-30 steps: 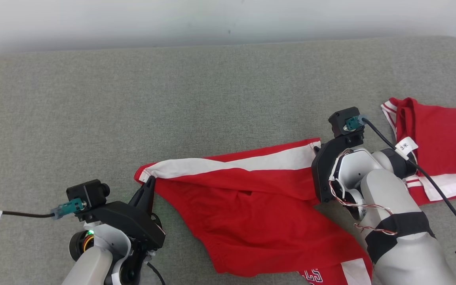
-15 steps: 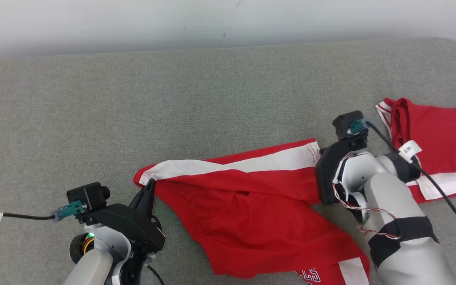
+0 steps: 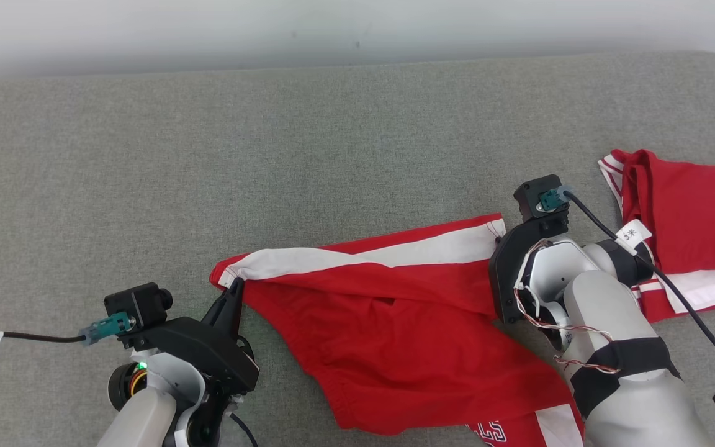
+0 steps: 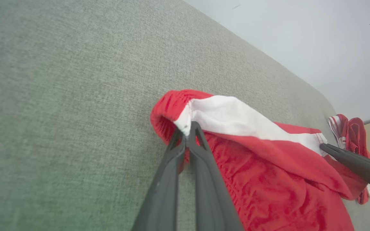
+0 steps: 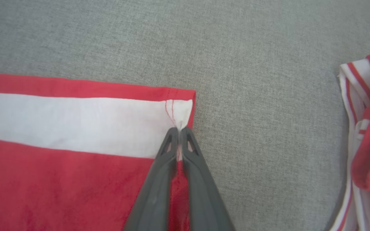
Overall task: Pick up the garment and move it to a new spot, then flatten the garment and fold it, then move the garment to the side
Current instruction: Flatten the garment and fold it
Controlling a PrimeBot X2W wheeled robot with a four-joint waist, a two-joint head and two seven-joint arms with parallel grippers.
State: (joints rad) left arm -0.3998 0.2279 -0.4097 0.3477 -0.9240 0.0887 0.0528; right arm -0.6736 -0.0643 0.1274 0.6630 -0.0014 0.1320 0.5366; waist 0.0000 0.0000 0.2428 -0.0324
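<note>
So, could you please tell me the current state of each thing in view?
Red garment: rumpled and not yet flat, lying on the table, held at both ends of its white stripe.
Left gripper: shut on the garment's gathered corner.
Right gripper: shut on the garment's stitched hem corner.
Second red garment: bunched up at the right, ungripped.
Grey table: bare beyond the garments.

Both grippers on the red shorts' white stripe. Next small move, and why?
Probably lift both corners slightly and draw them apart. The left gripper is shut on the waistband corner, the right gripper on the hem corner, and the garment lies rumpled and folded over itself.
</note>
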